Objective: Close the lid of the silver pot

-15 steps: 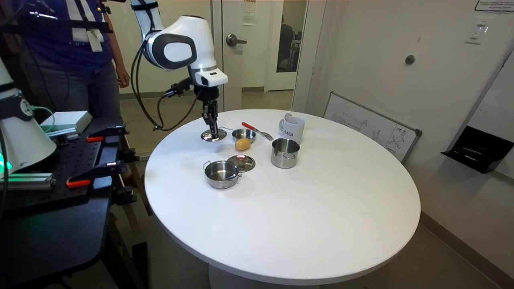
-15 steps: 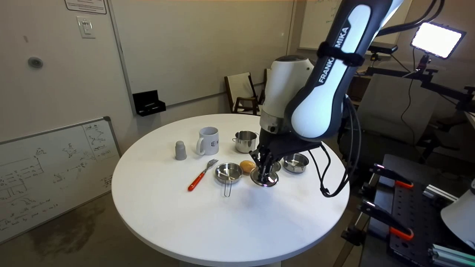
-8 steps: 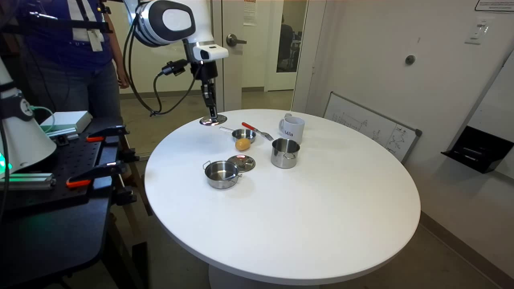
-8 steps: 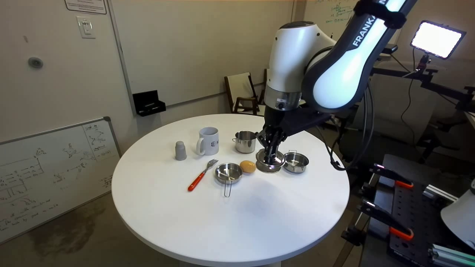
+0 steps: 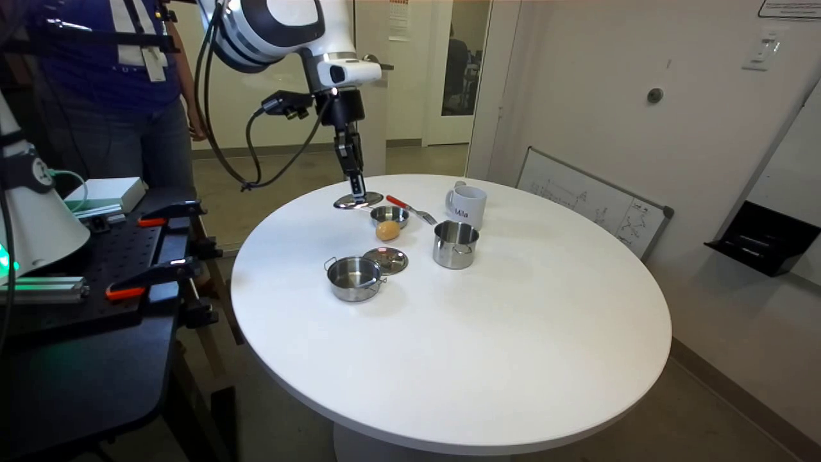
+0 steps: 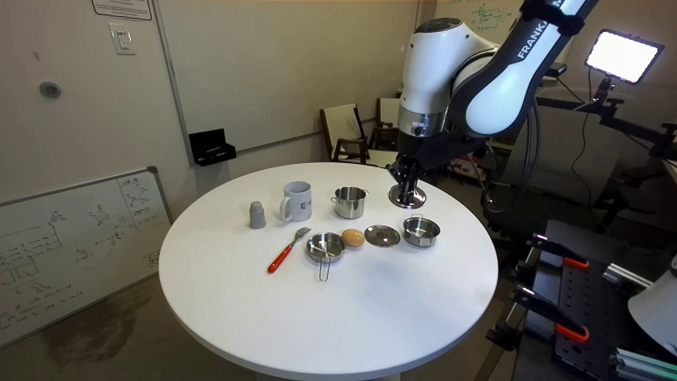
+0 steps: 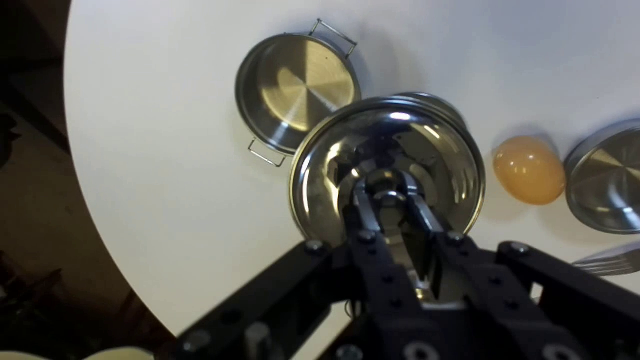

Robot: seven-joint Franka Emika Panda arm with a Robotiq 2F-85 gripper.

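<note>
1. The lid [image 7: 387, 132] is gripped by its knob [image 7: 384, 178]; the gripper [image 7: 386, 187] is closed on it from both sides, as is best shown in the wrist view.
2. The pick-up can therefore be counted as done: in both exterior views the lid is held aloft, clear of the table [image 5: 513, 359], and in an exterior view the lid [image 5: 345, 203] is seen slightly tilted.
3. The pot [image 6: 349, 205] is seen upright on the table, its mouth uncovered. The lid is not placed above it: in both exterior views it is held off to one side, well apart.
4. A low pot [image 6: 421, 238] is also uncovered, and a second lid [image 6: 382, 236] is seen flat on the table just beside it, partly hidden by the held one in the wrist view. By judgement, the taller vessel is meant by the task.
5. The task is judged to be about half done. What is left: the lid must be brought over the pot, levelled, centred on the rim, lowered and released.
6. Whether the lid's width is matched to that mouth cannot be told, so the fit is yet to be proved.
</note>
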